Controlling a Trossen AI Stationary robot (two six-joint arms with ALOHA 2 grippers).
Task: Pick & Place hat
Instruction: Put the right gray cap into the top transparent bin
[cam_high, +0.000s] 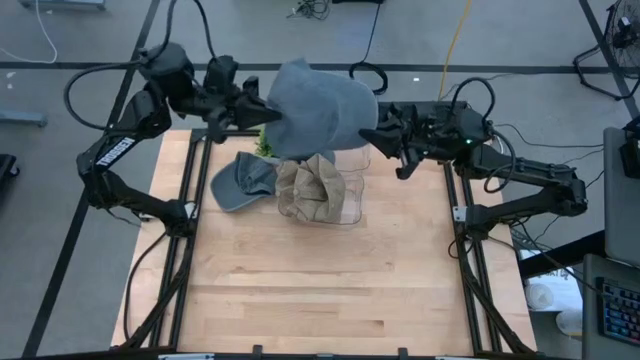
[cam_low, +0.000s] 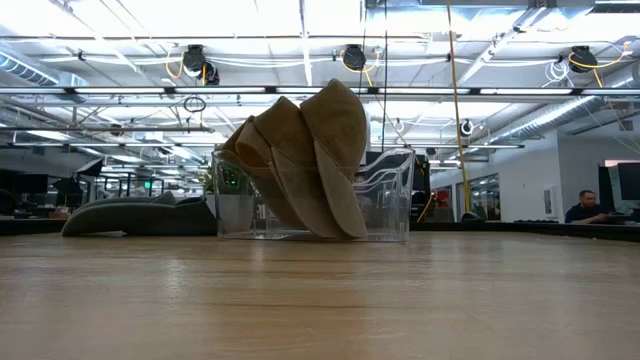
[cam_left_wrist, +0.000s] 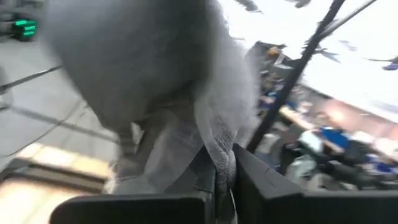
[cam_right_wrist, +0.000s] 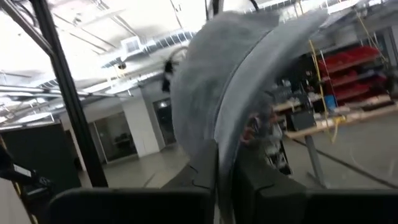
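A grey-blue hat (cam_high: 318, 108) is held high between both grippers, above the far end of the table. My left gripper (cam_high: 262, 112) is shut on its left side and my right gripper (cam_high: 372, 133) is shut on its right side. Below it a clear plastic bin (cam_high: 350, 195) holds tan hats (cam_high: 312, 188), stacked leaning in the bin in the low view (cam_low: 305, 165). Another grey-blue cap (cam_high: 240, 180) lies flat on the table left of the bin. My left gripper pinches a fold of the hat's edge (cam_left_wrist: 221, 158) between its two fingers, coming level from the table's left. The hat is lifted clear of the table. My right gripper pinches the hat's brim edge (cam_right_wrist: 222, 146) between its two fingers, coming level from the table's right. The hat is clear of the bin.
A green object (cam_high: 264, 146) shows at the far edge behind the bin. The black frame rails (cam_high: 190, 200) run along both sides of the wooden table (cam_high: 320, 290), whose near half is bare wood.
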